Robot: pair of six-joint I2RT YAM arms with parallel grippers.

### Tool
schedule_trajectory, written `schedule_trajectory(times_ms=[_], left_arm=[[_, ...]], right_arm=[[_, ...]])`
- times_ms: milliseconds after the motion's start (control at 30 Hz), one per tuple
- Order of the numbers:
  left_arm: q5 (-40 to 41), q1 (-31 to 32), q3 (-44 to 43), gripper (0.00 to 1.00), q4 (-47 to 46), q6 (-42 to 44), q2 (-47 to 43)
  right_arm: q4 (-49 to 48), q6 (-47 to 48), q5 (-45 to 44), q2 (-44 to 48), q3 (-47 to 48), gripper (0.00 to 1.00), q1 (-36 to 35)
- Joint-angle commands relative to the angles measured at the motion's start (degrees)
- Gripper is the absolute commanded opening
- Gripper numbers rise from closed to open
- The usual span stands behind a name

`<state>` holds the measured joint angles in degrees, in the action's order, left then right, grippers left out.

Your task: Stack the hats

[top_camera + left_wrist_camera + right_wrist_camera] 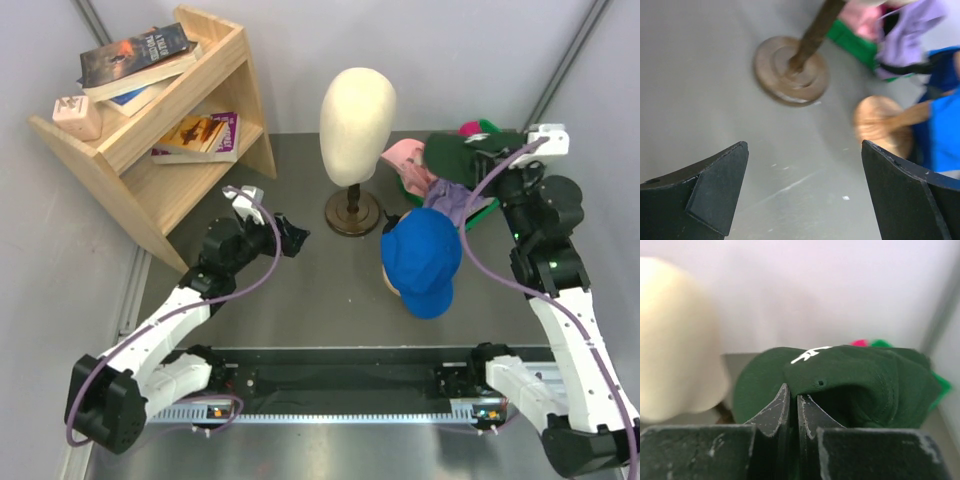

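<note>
My right gripper (792, 400) is clenched on the dark green fabric baseball cap with a white logo (855, 367), at the far right of the grey table (300, 300), behind the blue fabric cap (422, 260). My left gripper (804, 150) hangs spread wide, empty.

Bright, even light from above, soft small shadows on the desk (310, 300). Sharp from the top. Blurry ahead of the left tool (804, 150), on the round base (790, 70). Fuzzy left of the right tool (792, 395), on the cream head (675, 340).
</note>
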<state>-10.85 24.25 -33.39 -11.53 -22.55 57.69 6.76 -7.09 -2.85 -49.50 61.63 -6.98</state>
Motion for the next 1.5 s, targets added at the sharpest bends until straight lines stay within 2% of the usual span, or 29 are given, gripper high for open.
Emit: schedule_trajectory(times_ms=[0,133,233,333,467,700,1033,1167,1200,1267,1300,1400,1433,1467], left_arm=[[-7.2,0.2,-3.7,0.99,-3.8,-7.6,-4.6],[-10.3,2.8,-5.6,0.99,-10.2,-15.9,-5.2],[-10.6,6.7,-6.6,0.99,-16.3,-20.8,-3.6],[-10.2,10.2,-7.6,0.99,-22.7,-24.2,-0.5],[-9.1,15.3,-11.3,0.99,-26.0,-25.0,5.6],[-8.9,16.9,-14.1,0.98,-35.6,-29.7,11.6],[-6.5,17.9,-16.8,0.82,-40.9,-31.0,16.4],[-6.7,18.5,-18.6,0.71,-41.9,-31.2,19.2],[-6.5,18.5,-18.6,0.63,-41.9,-31.3,19.5],[-5.8,18.5,-18.7,0.53,-42.3,-31.2,20.2],[-5.9,18.5,-19.0,0.4,-42.6,-31.2,20.4],[-7.4,19.0,-21.0,0.23,-43.0,-30.9,22.4],[-7.9,19.4,-21.6,0.14,-43.0,-30.7,23.0],[-8.7,19.7,-22.3,0.1,-43.0,-30.6,24.5]], right_arm=[[-2.0,1.3,6.2,2.8,1.9,0.0,-6.5],[-3.9,0.7,11.8,3.8,-0.4,0.0,-12.8],[-4.2,1.6,11.5,4.0,-1.2,0.0,-16.6],[-4.5,1.7,11.3,3.9,-1.8,0.0,-19.3],[-4.4,2.3,10.7,3.9,-1.9,0.0,-22.2],[-3.3,3.4,10.0,5.1,-2.5,0.0,-25.0],[0.3,5.1,9.8,8.1,-2.8,0.0,-25.4],[0.9,5.2,10.1,10.0,-4.1,0.0,-25.4],[1.8,5.3,10.0,10.3,-4.1,0.0,-25.5],[2.7,6.0,9.3,10.9,-4.0,0.0,-25.4],[3.3,6.2,8.8,11.2,-3.7,0.0,-25.5],[6.2,6.8,5.7,12.1,-2.7,0.0,-25.5],[7.2,8.7,4.0,12.7,-2.6,0.0,-25.5],[7.6,9.4,3.3,13.0,-2.4,0.0,-25.6]])
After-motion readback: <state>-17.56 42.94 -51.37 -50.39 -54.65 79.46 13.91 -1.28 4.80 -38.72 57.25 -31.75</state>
